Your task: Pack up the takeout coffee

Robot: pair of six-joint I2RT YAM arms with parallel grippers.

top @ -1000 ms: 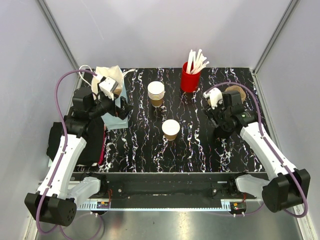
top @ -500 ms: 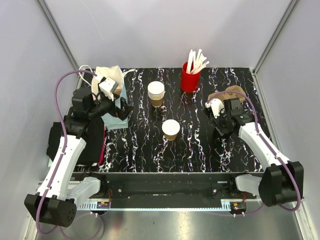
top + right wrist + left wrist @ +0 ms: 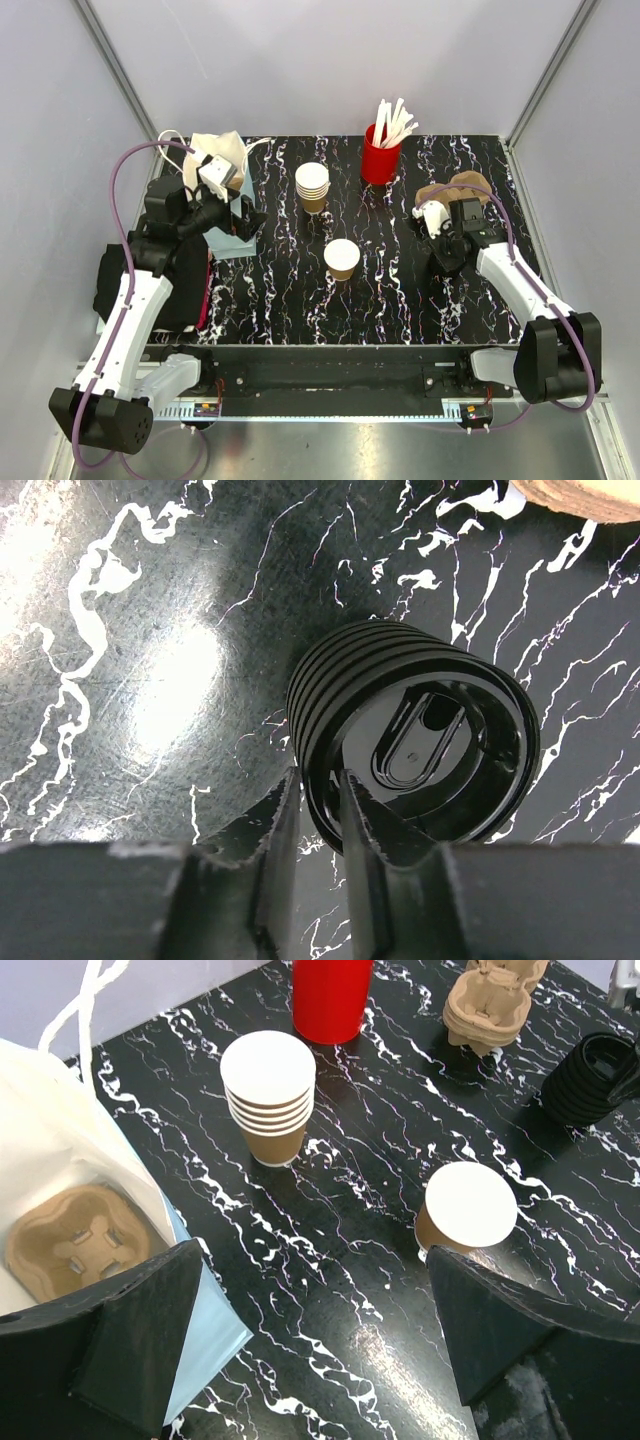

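Observation:
The takeout coffee cup [image 3: 342, 257], brown kraft with a white inside and no lid on it, stands upright mid-table; the left wrist view has it [image 3: 468, 1208] just beyond my right finger. My left gripper [image 3: 315, 1295] hangs open over the right edge of the white bag [image 3: 225, 165], nothing between its fingers. My right gripper [image 3: 320, 778] is down at a stack of black lids [image 3: 410, 740], one finger outside and one inside the top lid's rim, pinching it. From above, my right gripper [image 3: 446, 250] covers that stack.
A stack of lidless brown cups [image 3: 312, 185] stands behind the single cup. Back centre is a red cup of white sticks [image 3: 380, 160]. Pulp cup carriers [image 3: 462, 187] lie at the back right; another [image 3: 75, 1240] sits inside the bag.
My right arm has moved slightly right and down onto the lid stack, and its fingers have drawn together on the top lid's rim. The left arm has not moved.

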